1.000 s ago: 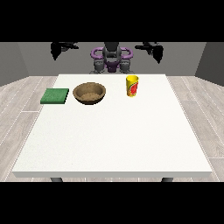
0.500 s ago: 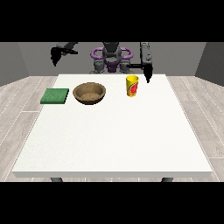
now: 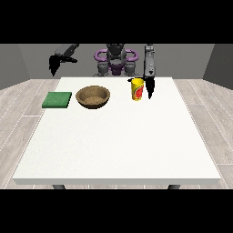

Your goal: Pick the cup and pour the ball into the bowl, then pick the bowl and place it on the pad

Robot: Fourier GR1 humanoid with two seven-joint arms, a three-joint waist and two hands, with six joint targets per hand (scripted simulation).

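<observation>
Yellow cup (image 3: 137, 89) stands upright near the table's (image 3: 118, 145) far edge, right of the bowl (image 3: 93, 96). Hand at the view's right (image 3: 149, 87) hangs just beside it; finger state cannot be told.

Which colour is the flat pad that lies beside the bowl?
The pad is green, plain and without pattern, as the front view shows.

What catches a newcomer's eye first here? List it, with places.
The yellow cup with a red mark stands out first, at the far side of the large white table, with the black hand at the view's right hanging right beside it. Left of the cup sits the round brown bowl, then the flat green square pad near the table's left edge.
</observation>
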